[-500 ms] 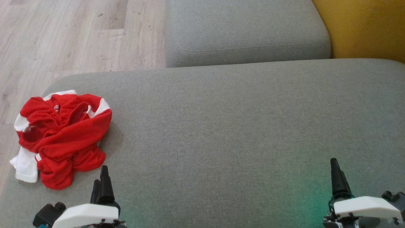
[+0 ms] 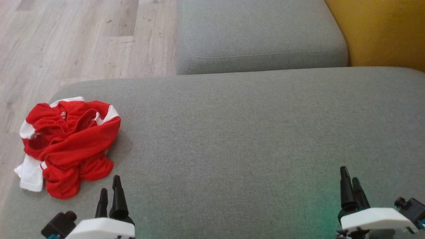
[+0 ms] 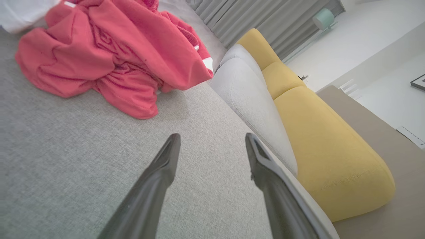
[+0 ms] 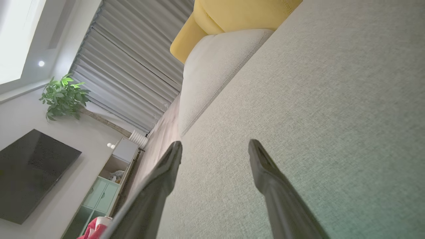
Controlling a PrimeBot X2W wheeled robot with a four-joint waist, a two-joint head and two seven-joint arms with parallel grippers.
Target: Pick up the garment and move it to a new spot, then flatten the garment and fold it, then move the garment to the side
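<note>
Two grippers, both empty, and that's the story as we get under way! The left gripper (image 2: 110,183) has its long dark fingers spread wide with nothing but grey upholstery between them. The right gripper (image 2: 349,173) is just the same, fully parted and holding nothing. What's new in the last half second? Small stuff, but telling. The whole head view has slid a touch, cushion seam and all, so that's the camera nudging, not the cloth. The real change is at the wrists: a moment ago each gripper showed its fingers nearly stacked one behind the other. Now both pairs stand visibly apart, so both wrists look to have rolled a little. The garment (image 2: 68,147), red with white trim, lies in the same crumpled heap at the left end of the grey seat cushion (image 2: 232,132). It sits close to the edge above the wooden floor (image 2: 66,43), untouched. In the left wrist view it lies ahead and off to one side of the open fingers, near but clearly apart. The right gripper is well away from it, over bare cushion. My read: the pick-up hasn't begun and this is the line-up for the first reach, with the left arm the obvious candidate. That heap is bunched, so a pinch on one fold may lift only part of it.
</note>
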